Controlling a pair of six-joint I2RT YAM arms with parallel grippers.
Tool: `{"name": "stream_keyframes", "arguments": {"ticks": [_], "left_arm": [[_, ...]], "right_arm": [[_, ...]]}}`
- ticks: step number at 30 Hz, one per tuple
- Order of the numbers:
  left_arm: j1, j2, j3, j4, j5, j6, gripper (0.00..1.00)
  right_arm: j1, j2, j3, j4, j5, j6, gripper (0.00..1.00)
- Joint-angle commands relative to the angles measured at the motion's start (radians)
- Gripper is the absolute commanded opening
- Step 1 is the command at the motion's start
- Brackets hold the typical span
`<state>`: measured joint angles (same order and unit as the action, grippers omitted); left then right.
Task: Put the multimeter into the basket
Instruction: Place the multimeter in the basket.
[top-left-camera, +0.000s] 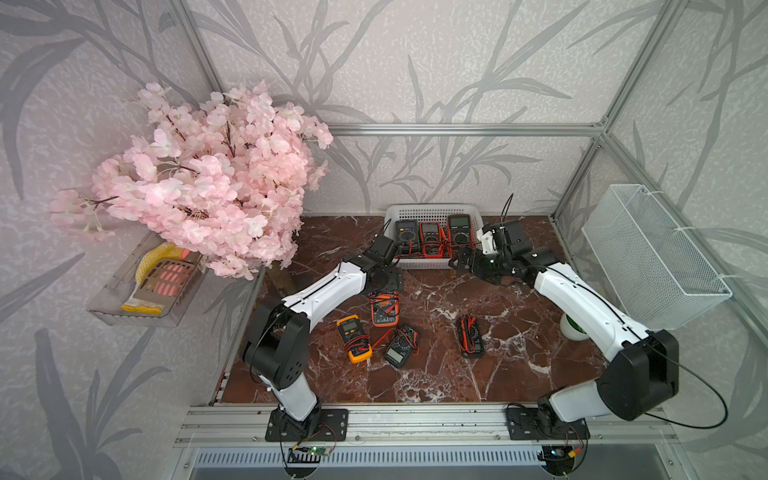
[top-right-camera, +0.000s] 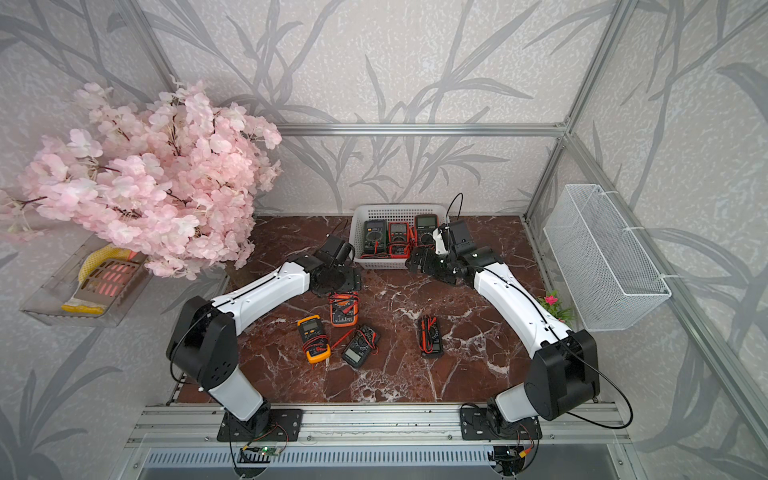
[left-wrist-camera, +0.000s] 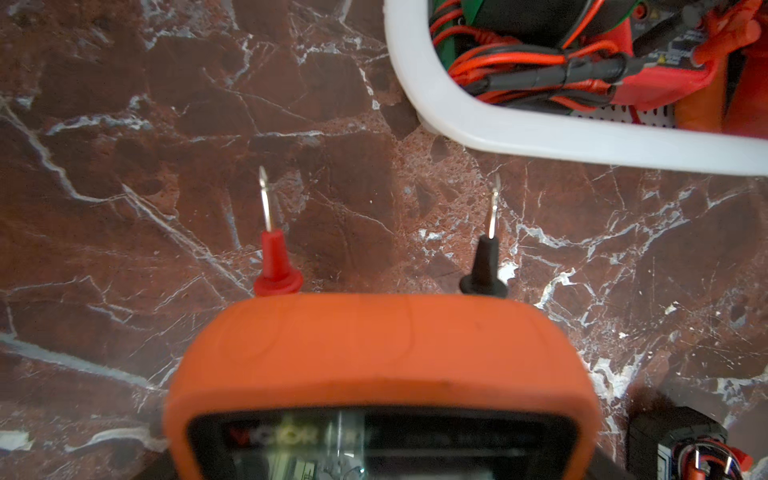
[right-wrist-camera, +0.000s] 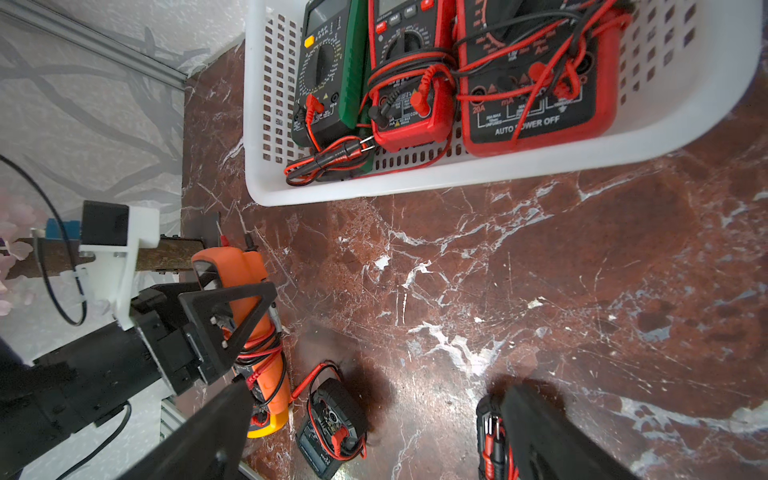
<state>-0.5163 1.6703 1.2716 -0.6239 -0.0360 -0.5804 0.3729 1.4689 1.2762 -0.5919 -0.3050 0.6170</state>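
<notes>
An orange multimeter (top-left-camera: 385, 311) (left-wrist-camera: 374, 353) with red and black leads wound round it is held up left of centre above the marble table. My left gripper (top-left-camera: 384, 280) (right-wrist-camera: 232, 316) is shut on its upper end, one black triangular finger against each side. The low white perforated basket (top-left-camera: 432, 206) (right-wrist-camera: 415, 183) stands at the back against the wall. It holds three multimeters side by side: a dark green one, a red one and a black-and-red one. My right gripper (top-left-camera: 461, 264) (right-wrist-camera: 374, 399) hangs open and empty just in front of the basket's right front corner.
A yellow multimeter (top-left-camera: 354, 338), a small black one (top-left-camera: 401, 347) and another black one (top-left-camera: 470, 336) lie on the table. Pink blossom branches (top-left-camera: 208, 183) overhang the left side. A white wire-mesh basket (top-left-camera: 648, 257) hangs on the right wall above a small potted plant (top-left-camera: 571, 326).
</notes>
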Motion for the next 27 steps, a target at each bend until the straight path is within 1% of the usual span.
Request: {"name": "stream_keyframes", "arguments": {"ticks": [1,7,12,19,27], "left_arm": [[-0.004,-0.077,0.006,0.002,-0.028,-0.007,0.40],[-0.003,-0.131,0.028,-0.012,-0.043,-0.006,0.40],[-0.002,-0.110,0.110,-0.011,-0.049,0.001,0.40],[-0.002,-0.006,0.262,-0.001,-0.036,0.024,0.40],[-0.004,0.170,0.494,-0.011,-0.026,0.053,0.40]], "right_arm": [[-0.004,-0.030,-0.008,-0.005,-0.009,-0.004,0.99],[-0.005,-0.030,-0.008,0.001,-0.014,0.000,0.99],[-0.005,-0.024,0.000,0.007,-0.020,0.003,0.99],[-0.009,-0.013,0.024,0.005,-0.028,0.000,0.99],[-0.014,-0.007,0.033,0.007,-0.030,0.000,0.99]]}}
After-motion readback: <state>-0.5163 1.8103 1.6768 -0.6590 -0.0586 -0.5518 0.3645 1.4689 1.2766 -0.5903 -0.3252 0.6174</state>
